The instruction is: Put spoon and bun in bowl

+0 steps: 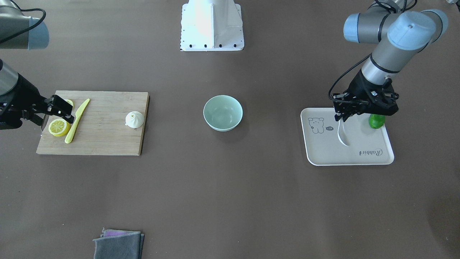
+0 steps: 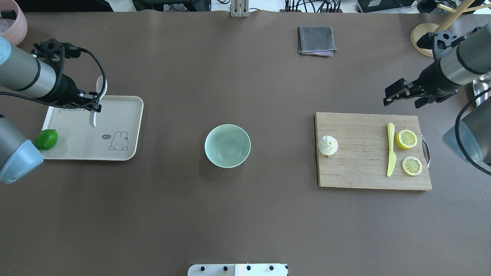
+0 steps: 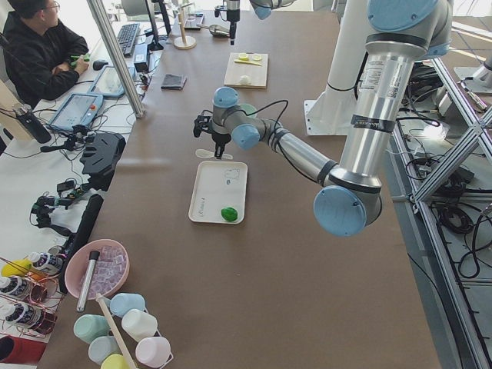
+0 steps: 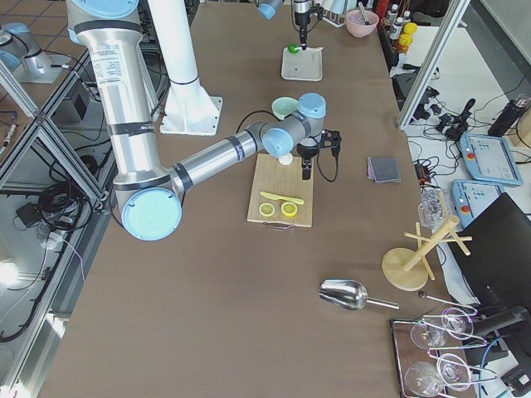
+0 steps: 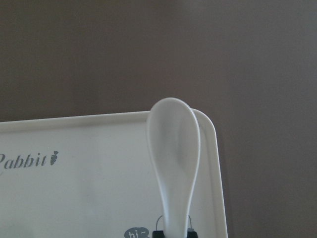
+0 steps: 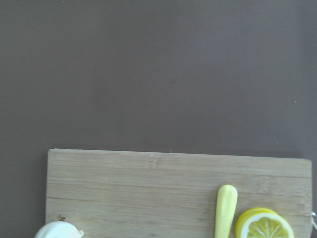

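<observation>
The white spoon (image 5: pixel 173 148) is pinched by its handle in my left gripper (image 5: pixel 173 233), which holds it a little above the far corner of the cream tray (image 5: pixel 74 198). It also shows in the overhead view (image 2: pixel 100 83) and the front view (image 1: pixel 343 137), below my left gripper (image 1: pixel 340 118). The white pleated bun (image 2: pixel 327 145) sits on the wooden cutting board (image 2: pixel 360 153), at its end toward the bowl. The mint-green bowl (image 2: pixel 227 145) stands empty at the table's middle. My right gripper (image 2: pixel 389 97) is open and empty above the board's far edge, near the lemons.
A yellow knife (image 2: pixel 390 149) and two lemon halves (image 2: pixel 406 138) lie on the board's right end. A green lime (image 2: pixel 46 139) sits at the tray's edge. A folded grey cloth (image 2: pixel 315 40) lies at the far side. A wooden stand (image 2: pixel 425 32) is at the far right.
</observation>
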Motion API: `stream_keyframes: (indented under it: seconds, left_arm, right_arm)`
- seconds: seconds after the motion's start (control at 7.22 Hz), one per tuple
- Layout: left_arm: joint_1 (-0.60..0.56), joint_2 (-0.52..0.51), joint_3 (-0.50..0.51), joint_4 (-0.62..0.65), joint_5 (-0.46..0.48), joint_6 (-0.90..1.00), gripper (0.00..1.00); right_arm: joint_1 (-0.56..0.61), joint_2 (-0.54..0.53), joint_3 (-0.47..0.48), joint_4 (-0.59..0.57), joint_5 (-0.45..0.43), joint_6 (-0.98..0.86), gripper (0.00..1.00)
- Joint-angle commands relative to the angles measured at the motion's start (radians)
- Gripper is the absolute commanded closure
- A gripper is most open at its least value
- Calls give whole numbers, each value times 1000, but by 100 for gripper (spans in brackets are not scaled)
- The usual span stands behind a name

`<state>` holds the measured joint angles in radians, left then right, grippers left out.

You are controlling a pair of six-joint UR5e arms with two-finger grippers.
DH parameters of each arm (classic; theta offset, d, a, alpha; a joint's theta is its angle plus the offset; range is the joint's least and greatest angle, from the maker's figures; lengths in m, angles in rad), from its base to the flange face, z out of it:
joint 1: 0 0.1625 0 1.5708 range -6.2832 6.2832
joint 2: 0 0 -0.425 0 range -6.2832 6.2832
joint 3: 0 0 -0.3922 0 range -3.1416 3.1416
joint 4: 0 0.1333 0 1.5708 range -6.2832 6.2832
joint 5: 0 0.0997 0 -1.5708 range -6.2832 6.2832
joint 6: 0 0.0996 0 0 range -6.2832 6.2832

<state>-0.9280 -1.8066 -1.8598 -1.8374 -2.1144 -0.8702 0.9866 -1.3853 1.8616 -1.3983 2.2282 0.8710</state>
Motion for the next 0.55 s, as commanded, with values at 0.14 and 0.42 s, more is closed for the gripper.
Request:
stream_keyframes:
  seconds: [0.14, 0.42]
  left_arm:
    - [9, -126, 13, 24, -22, -129, 100]
    - [134, -227, 30, 61, 87, -194, 100]
  right_arm:
    - [-207, 57, 25, 9, -114, 170, 0]
    - [-307, 75, 4, 9, -189, 228, 0]
